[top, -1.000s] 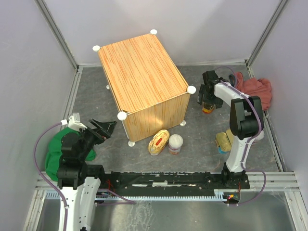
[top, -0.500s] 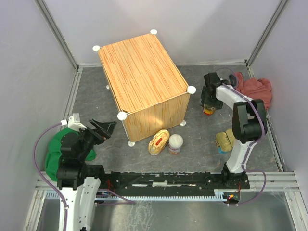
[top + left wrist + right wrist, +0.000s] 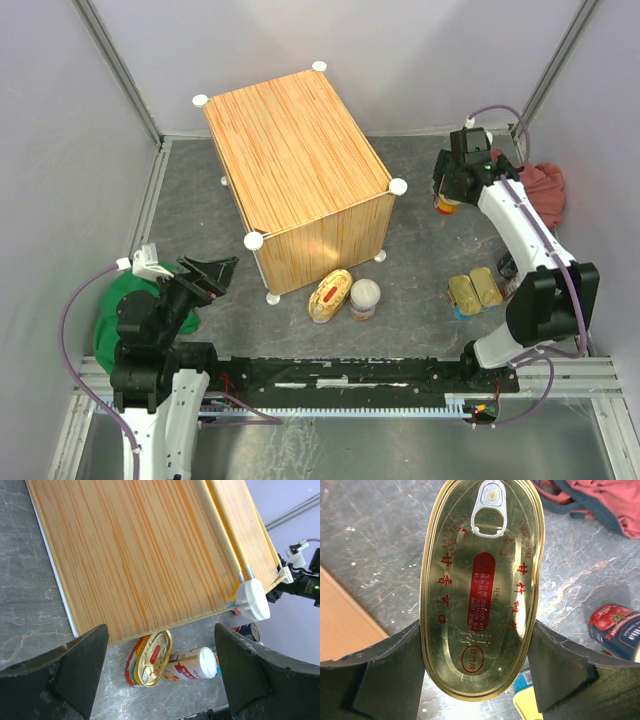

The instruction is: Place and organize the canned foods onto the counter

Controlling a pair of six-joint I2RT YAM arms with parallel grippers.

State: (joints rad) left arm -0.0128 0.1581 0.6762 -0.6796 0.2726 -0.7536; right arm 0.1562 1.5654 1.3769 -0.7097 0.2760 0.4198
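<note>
Right hand (image 3: pixel 475 666) risen with oval gold can (image 3: pixel 482 580) clamped between its fingers, left hand (image 3: pixel 160 675) unchanged, wide open, empty

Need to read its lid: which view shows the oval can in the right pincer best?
Right wrist: the oval gold can fills the frame, lid print legible. Top external shows a sliver under the right pincer; left wrist misses it.

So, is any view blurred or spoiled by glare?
Right wrist view: sharp; the oval gold can has a mild sheen, print legible. Left wrist view: the counter looks crisp. Top view: even light, only faint shadows.
</note>
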